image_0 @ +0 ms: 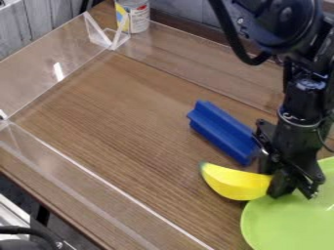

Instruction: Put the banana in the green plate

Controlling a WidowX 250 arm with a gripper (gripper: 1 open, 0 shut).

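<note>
Your gripper (287,184) points straight down at the right side of the wooden table (117,127), and its jaws are clamped on the right end of the banana (235,182), which lies on the wood with its plump yellow body reaching out to the left of the fingers. Take the green plate (290,227) as your landmark: the banana sits just beside the plate's upper-left rim, not on it, and whether its held end touches the rim you cannot tell, because the gripper hides that spot. The gripper itself stands right at that same rim, over the edge where plate meets table. The blue block (222,132) lies up and to the left of the plate, just behind the banana, with its near end close to the gripper's body. Far from the plate, at the table's top-left edge, you have a clear plastic stand (102,31) and a bottle (131,15) beside it.
</note>
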